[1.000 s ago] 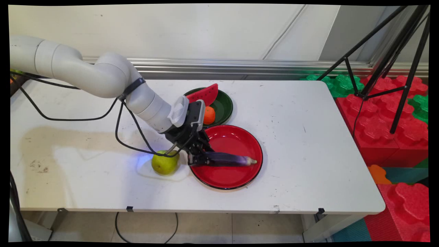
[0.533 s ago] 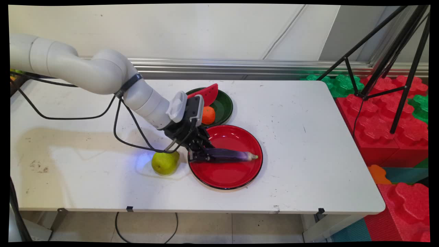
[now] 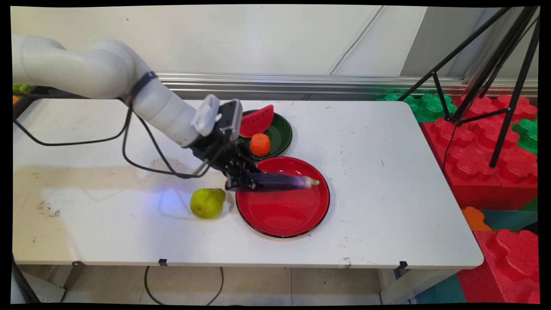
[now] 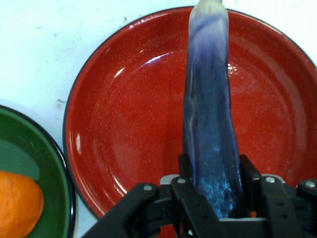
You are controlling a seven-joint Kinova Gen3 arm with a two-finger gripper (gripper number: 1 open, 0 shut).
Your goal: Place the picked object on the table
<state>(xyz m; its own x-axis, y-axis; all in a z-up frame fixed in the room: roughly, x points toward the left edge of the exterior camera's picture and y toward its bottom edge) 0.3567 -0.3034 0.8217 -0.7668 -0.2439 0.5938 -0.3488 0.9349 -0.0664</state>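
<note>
The white arm is reaching in from the upper left, its forearm sloping down toward the table's middle with black cables [image 3: 142, 146] looping beneath it. The gripper [image 3: 241, 183] [image 4: 213, 198] is clamping the thick end of a purple eggplant [image 3: 280, 181] [image 4: 210, 124], holding it level above the red plate [image 3: 284, 219] [image 4: 124, 129]. A green pear [image 3: 207, 202] is lying just left of the plate. Behind, a green plate [image 3: 282, 135] [image 4: 49, 168] is carrying a watermelon slice [image 3: 257, 120] and an orange fruit [image 3: 260, 144] [image 4: 17, 203].
</note>
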